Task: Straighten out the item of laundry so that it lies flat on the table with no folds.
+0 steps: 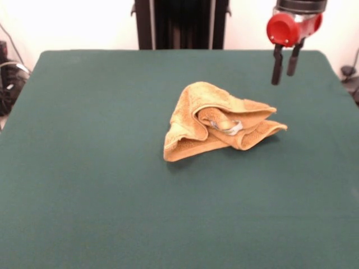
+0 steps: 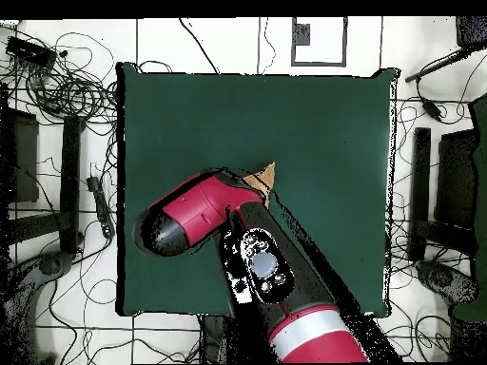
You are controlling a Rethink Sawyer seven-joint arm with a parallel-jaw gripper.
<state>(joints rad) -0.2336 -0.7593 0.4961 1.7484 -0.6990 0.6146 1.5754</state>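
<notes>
The golden-orange towel (image 1: 219,120) lies crumpled in a folded heap near the middle of the dark green table (image 1: 84,168), with a small grey tag showing in its folds. In the overhead view only a corner of the towel (image 2: 263,178) shows past the arm. My gripper (image 1: 285,70) hangs above the table at the far right in the front view, behind and to the right of the towel and clear of it. Its two black fingers (image 1: 277,64) stand apart with nothing between them. In the overhead view the red and black arm hides the gripper.
The robot's pedestal (image 1: 180,23) stands at the table's far edge. In the overhead view the arm (image 2: 214,211) reaches over the table (image 2: 323,124) from its near side. Cables and stands lie on the floor around the table.
</notes>
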